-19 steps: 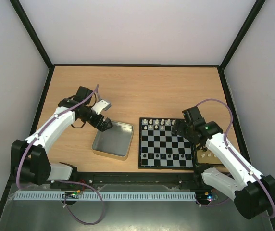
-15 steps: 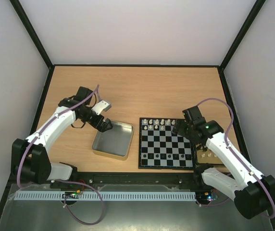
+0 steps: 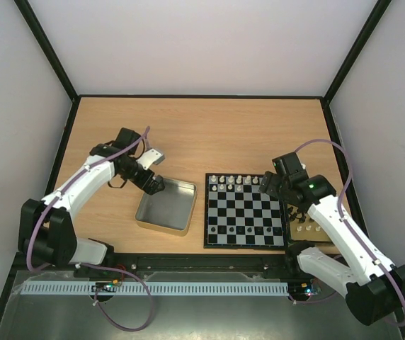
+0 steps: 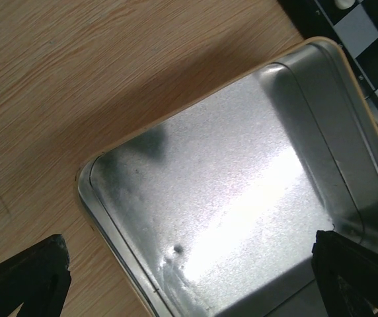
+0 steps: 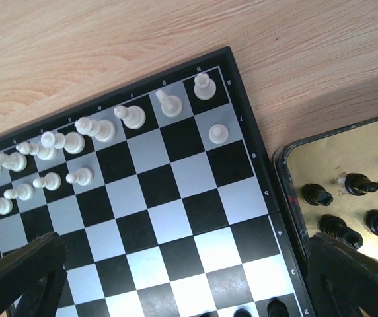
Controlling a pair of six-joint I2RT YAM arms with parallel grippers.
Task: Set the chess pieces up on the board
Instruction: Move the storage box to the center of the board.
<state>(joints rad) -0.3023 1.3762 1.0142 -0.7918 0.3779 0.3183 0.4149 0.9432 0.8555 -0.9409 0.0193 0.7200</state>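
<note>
- Right gripper (image 3: 268, 186) edges from the board (image 3: 243, 245) toward the tin (image 5: 334, 155) of black pieces (image 5: 316, 195), jaws wide, empty.
- Left gripper (image 3: 153, 184) barely moves over the lid (image 4: 242, 198), wide, empty.
- Black is probably next.
</note>
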